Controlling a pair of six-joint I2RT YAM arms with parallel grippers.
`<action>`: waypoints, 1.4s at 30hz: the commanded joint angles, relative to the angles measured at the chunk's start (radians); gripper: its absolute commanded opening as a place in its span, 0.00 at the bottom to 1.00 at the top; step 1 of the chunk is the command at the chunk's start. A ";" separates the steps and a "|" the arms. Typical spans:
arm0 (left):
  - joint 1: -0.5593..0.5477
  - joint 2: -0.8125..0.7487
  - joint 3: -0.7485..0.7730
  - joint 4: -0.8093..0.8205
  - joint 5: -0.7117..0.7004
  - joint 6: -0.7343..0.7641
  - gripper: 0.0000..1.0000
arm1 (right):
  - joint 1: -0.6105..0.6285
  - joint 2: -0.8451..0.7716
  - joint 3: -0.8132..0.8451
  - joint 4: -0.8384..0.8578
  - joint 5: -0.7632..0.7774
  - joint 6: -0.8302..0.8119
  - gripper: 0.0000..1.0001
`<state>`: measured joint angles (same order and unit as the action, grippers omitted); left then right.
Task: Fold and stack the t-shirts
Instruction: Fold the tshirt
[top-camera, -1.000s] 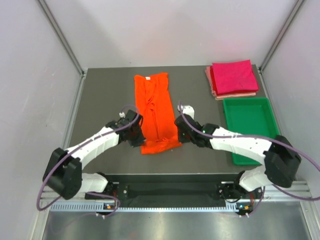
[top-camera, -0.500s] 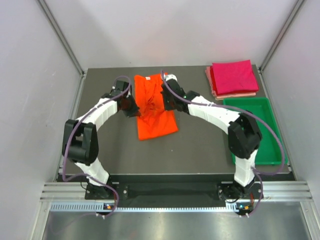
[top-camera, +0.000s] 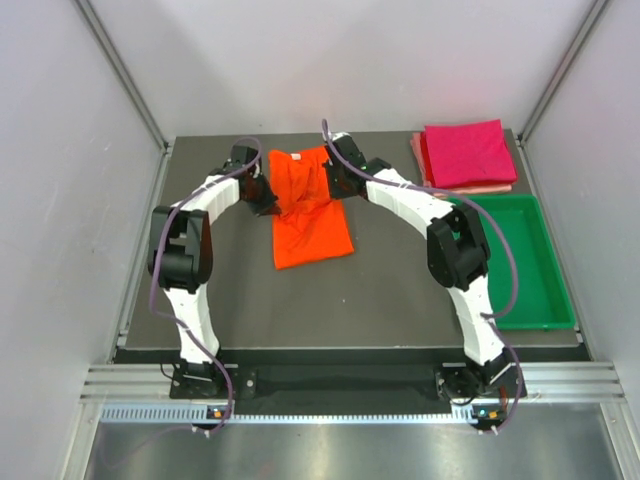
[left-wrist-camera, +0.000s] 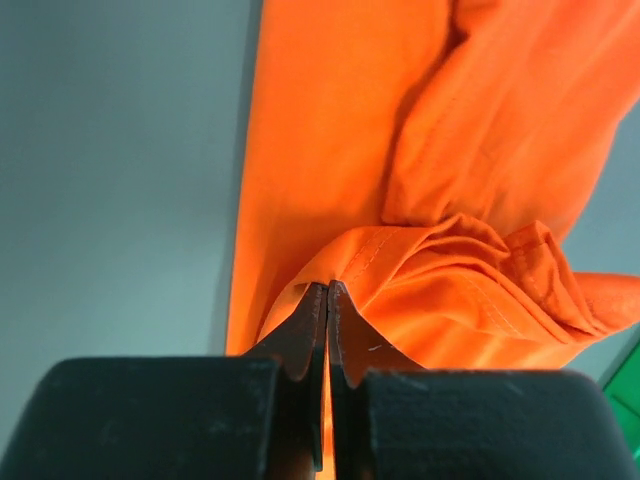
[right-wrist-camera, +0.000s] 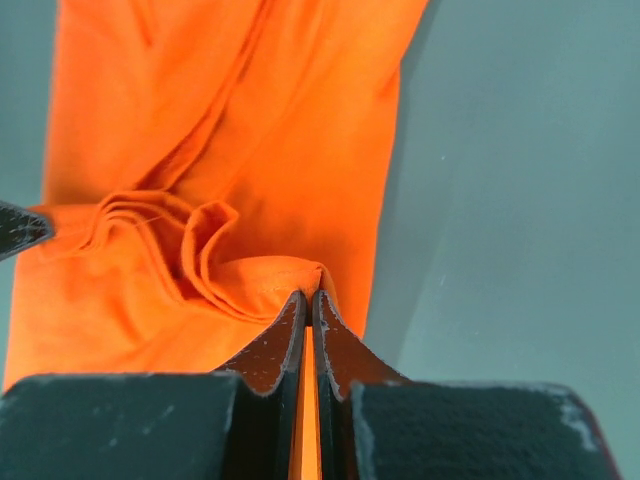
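The orange t-shirt (top-camera: 310, 215) lies lengthwise in the middle of the table, its near hem folded back toward the collar end. My left gripper (top-camera: 268, 200) is shut on the hem's left corner (left-wrist-camera: 345, 262). My right gripper (top-camera: 333, 187) is shut on the hem's right corner (right-wrist-camera: 290, 272). Both hold the cloth over the shirt's far half, with the hem bunched between them. The magenta t-shirt (top-camera: 466, 152) lies folded on a red one, with the pale pink one (top-camera: 422, 165) beneath, at the far right corner.
A green plastic tray (top-camera: 505, 262) stands at the right edge, in front of the folded stack. Both arms arch over the table on either side of the orange shirt. Grey walls close in the left, right and far sides.
Both grippers have carried the shirt's near hem from the front of the table toward the far end. The shirt now lies shorter, doubled over itself.
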<state>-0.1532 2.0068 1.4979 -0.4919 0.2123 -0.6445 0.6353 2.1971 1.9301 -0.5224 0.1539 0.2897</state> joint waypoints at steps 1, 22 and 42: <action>0.010 0.027 0.064 0.018 0.001 0.020 0.04 | -0.025 0.038 0.056 0.018 -0.045 -0.012 0.01; -0.062 -0.048 0.021 0.004 0.070 0.163 0.22 | -0.069 -0.161 -0.175 -0.004 -0.261 -0.076 0.31; -0.039 0.162 0.340 -0.180 -0.300 0.184 0.22 | -0.051 -0.277 -0.545 0.160 -0.353 -0.067 0.34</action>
<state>-0.2020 2.1914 1.7947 -0.5968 0.0002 -0.4686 0.5758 1.9938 1.4010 -0.4358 -0.1802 0.2199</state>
